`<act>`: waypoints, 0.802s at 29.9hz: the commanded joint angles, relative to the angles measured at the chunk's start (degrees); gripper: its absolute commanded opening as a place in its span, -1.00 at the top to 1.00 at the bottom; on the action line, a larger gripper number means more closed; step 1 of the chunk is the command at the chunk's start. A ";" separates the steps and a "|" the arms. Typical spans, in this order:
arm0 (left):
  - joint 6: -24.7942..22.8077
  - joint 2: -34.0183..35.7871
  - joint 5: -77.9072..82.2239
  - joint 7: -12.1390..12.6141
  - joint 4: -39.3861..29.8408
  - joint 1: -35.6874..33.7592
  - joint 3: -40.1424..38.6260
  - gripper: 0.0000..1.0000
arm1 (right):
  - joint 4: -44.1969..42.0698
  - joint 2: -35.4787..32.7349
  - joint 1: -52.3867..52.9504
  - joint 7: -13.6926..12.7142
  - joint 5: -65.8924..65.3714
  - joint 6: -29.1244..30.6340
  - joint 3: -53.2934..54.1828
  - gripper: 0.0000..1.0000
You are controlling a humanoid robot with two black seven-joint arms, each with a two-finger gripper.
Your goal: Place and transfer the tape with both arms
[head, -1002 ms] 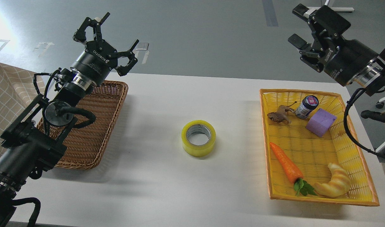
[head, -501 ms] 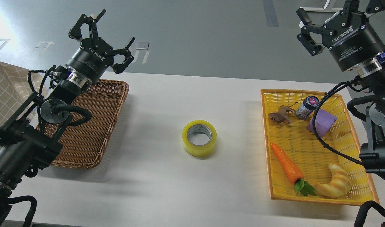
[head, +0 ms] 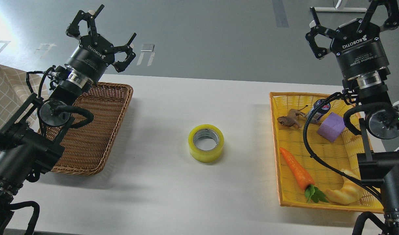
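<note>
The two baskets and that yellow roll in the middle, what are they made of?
The brown basket looks like woven wicker, matte, with visible strands. The yellow basket has a similar weave but a glossier sheen, possibly plastic. The tape seems to be shiny translucent plastic film wound on a grey-white core, perhaps cardboard.

Glossy translucent plastic tape (head: 206, 143) on a smooth matt table (head: 173, 107), beside woven wicker basket (head: 88, 137).
</note>
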 commanded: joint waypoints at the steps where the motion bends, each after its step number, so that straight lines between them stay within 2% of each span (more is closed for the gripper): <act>1: 0.00 0.32 0.17 -0.26 0.01 0.19 0.04 -0.95 | 0.64 -0.60 -1.76 -1.11 -0.23 0.00 -0.16 -1.00; 19: 0.00 0.32 0.17 -0.44 -0.08 0.10 -0.13 -0.95 | 0.47 -1.14 -1.50 -1.02 -0.23 0.00 -1.13 -1.00; 24: 0.00 0.58 0.69 0.61 -0.16 -0.16 0.13 -0.95 | 0.56 -1.14 -1.85 -1.02 -0.23 0.00 -1.22 -1.00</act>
